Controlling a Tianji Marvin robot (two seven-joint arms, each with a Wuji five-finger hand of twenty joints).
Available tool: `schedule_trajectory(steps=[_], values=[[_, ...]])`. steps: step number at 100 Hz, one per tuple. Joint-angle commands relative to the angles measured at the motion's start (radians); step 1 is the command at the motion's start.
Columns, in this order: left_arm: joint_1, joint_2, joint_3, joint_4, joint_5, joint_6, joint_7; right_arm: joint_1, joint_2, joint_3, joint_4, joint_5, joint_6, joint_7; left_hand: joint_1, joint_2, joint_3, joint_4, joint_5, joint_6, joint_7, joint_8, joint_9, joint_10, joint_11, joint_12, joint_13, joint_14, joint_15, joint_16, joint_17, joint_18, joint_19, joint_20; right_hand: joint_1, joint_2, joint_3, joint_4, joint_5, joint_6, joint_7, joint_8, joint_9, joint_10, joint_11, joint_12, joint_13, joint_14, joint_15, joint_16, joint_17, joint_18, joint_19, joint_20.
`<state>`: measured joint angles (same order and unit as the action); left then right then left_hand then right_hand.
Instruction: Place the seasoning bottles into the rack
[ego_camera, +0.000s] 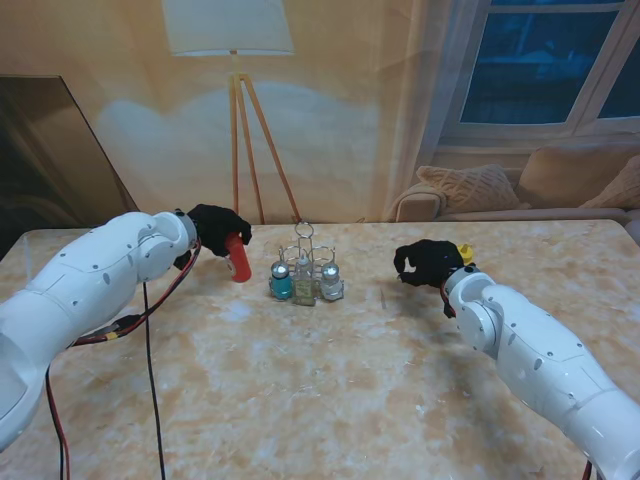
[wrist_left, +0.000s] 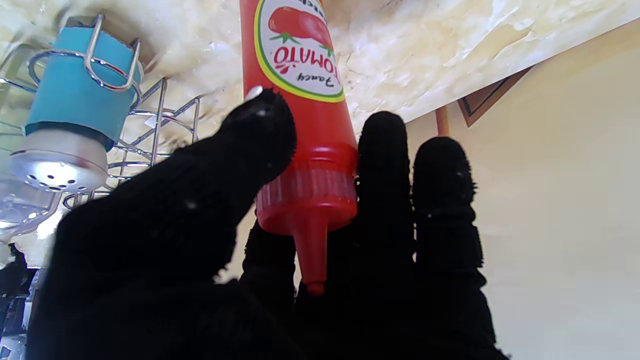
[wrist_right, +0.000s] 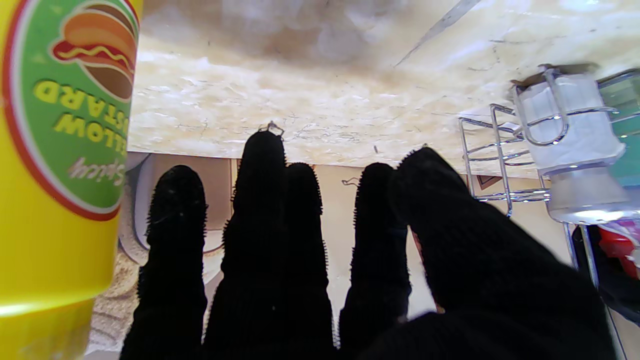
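Observation:
My left hand (ego_camera: 215, 230) is shut on a red tomato ketchup bottle (ego_camera: 238, 258), just left of the wire rack (ego_camera: 305, 262). In the left wrist view the thumb (wrist_left: 250, 145) and fingers (wrist_left: 385, 165) clamp the ketchup bottle (wrist_left: 300, 90) at its cap end, nozzle toward the palm. The bottle leans a little, and its base is out of that view. My right hand (ego_camera: 425, 262) hovers to the right of the rack, fingers apart and empty. A yellow mustard bottle (ego_camera: 464, 253) stands right beside it, untouched; the right wrist view shows this mustard bottle (wrist_right: 60, 150) next to the little finger (wrist_right: 175, 225).
The rack holds a blue shaker (ego_camera: 281, 282), a clear middle bottle (ego_camera: 304, 280) and a white shaker (ego_camera: 331, 281). The blue shaker (wrist_left: 75, 95) and the white shaker (wrist_right: 570, 130) sit in wire rings. The marble table (ego_camera: 330, 380) stretches toward me. Red and black cables (ego_camera: 150, 320) hang from my left arm.

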<state>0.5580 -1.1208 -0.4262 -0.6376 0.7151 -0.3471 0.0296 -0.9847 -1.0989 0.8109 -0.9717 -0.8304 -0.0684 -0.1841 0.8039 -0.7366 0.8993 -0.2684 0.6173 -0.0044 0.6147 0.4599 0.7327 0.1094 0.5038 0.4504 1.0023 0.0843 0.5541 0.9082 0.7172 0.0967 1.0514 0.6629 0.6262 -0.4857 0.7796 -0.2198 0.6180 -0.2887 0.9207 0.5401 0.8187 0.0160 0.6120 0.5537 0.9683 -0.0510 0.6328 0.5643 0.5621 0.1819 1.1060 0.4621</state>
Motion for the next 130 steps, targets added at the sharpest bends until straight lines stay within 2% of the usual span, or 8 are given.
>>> schedule_trajectory(steps=[1,5,13,40,55,59,82,130], values=[[0.003,-0.006,0.0,0.001,-0.003,0.006,-0.015,-0.004,-0.007,-0.004,0.0,0.0,0.001,0.015,0.085,0.003,-0.014,-0.024,0.121,-0.03,0.206,0.017,0.059,-0.008,0.051,0.025,0.058,-0.031,-0.002,0.03,0.03,-0.039,0.031,-0.019,0.014,-0.019,0.01,0.019,0.018,-0.012,0.015,0.008,0.018,-0.019,0.0,0.003,0.009,-0.01,0.001,-0.002,-0.006,0.006,0.005,0.004],[0.004,-0.008,-0.001,0.001,-0.006,0.008,-0.017,-0.004,-0.007,-0.004,0.0,0.001,0.0,0.015,0.118,0.0,-0.051,-0.022,0.134,-0.039,0.265,-0.007,0.105,-0.004,0.034,0.106,0.075,-0.035,-0.005,0.026,0.044,-0.045,0.032,-0.019,0.015,-0.018,0.011,0.019,0.018,-0.011,0.015,0.009,0.018,-0.02,0.0,0.003,0.008,-0.01,0.0,-0.002,-0.009,0.005,0.003,0.003],[0.005,-0.009,-0.003,0.002,-0.01,0.01,-0.018,-0.005,-0.007,-0.003,0.0,0.001,0.0,0.016,0.151,0.0,-0.068,-0.013,0.154,-0.05,0.319,-0.032,0.174,-0.001,-0.01,0.17,0.097,-0.042,-0.004,0.018,0.063,-0.055,0.035,-0.016,0.014,-0.018,0.01,0.019,0.018,-0.01,0.015,0.008,0.017,-0.021,0.001,0.003,0.009,-0.01,0.001,-0.002,-0.005,0.006,0.004,0.004],[0.015,-0.004,-0.023,-0.014,0.007,0.01,-0.001,-0.004,-0.008,-0.004,0.002,0.004,-0.002,0.013,0.181,0.02,-0.073,-0.002,0.194,-0.058,0.384,-0.061,0.317,-0.009,-0.144,0.285,0.125,-0.044,0.014,-0.002,0.083,-0.05,0.028,-0.009,0.016,-0.019,0.011,0.019,0.019,-0.009,0.016,0.009,0.018,-0.019,0.002,0.003,0.01,-0.01,0.0,-0.002,0.0,-0.001,0.001,0.002],[0.025,0.009,-0.052,-0.043,0.023,0.007,-0.021,-0.003,-0.008,-0.007,0.004,0.006,-0.003,0.013,0.19,0.023,-0.07,0.003,0.2,-0.057,0.389,-0.058,0.331,-0.012,-0.137,0.295,0.131,-0.052,0.02,0.001,0.082,-0.046,0.028,-0.009,0.015,-0.019,0.011,0.019,0.019,-0.009,0.016,0.008,0.018,-0.019,0.002,0.003,0.01,-0.011,0.0,-0.003,0.002,-0.001,0.001,0.001],[0.026,0.011,-0.058,-0.049,0.026,0.005,-0.025,-0.003,-0.008,-0.007,0.005,0.006,-0.003,0.013,0.193,0.025,-0.069,0.004,0.201,-0.057,0.391,-0.057,0.331,-0.012,-0.135,0.297,0.123,-0.02,0.022,0.005,0.081,-0.046,0.027,-0.009,0.015,-0.019,0.011,0.019,0.018,-0.009,0.016,0.008,0.017,-0.019,0.002,0.003,0.01,-0.01,0.0,-0.003,0.003,-0.001,0.001,0.001],[0.032,0.029,-0.105,-0.103,0.051,-0.016,-0.069,-0.002,-0.009,-0.008,0.007,0.008,-0.003,0.013,0.198,0.029,-0.067,0.008,0.203,-0.068,0.396,-0.055,0.335,-0.021,-0.132,0.297,0.12,-0.029,0.028,0.012,0.075,-0.045,0.022,-0.008,0.015,-0.019,0.012,0.019,0.019,-0.008,0.016,0.008,0.018,-0.02,0.003,0.003,0.011,-0.01,0.0,-0.003,0.002,-0.001,-0.001,0.0],[-0.009,0.037,-0.151,-0.165,0.049,-0.086,-0.148,0.008,-0.009,-0.018,0.016,0.013,-0.008,0.02,0.2,0.032,-0.069,0.01,0.204,-0.077,0.397,-0.047,0.337,-0.026,-0.131,0.296,0.117,-0.034,0.028,0.015,0.07,-0.043,0.017,-0.004,0.015,-0.02,0.012,0.018,0.02,-0.011,0.017,0.008,0.018,-0.019,0.003,0.002,0.011,-0.011,-0.001,-0.003,0.004,-0.001,-0.001,-0.001]])
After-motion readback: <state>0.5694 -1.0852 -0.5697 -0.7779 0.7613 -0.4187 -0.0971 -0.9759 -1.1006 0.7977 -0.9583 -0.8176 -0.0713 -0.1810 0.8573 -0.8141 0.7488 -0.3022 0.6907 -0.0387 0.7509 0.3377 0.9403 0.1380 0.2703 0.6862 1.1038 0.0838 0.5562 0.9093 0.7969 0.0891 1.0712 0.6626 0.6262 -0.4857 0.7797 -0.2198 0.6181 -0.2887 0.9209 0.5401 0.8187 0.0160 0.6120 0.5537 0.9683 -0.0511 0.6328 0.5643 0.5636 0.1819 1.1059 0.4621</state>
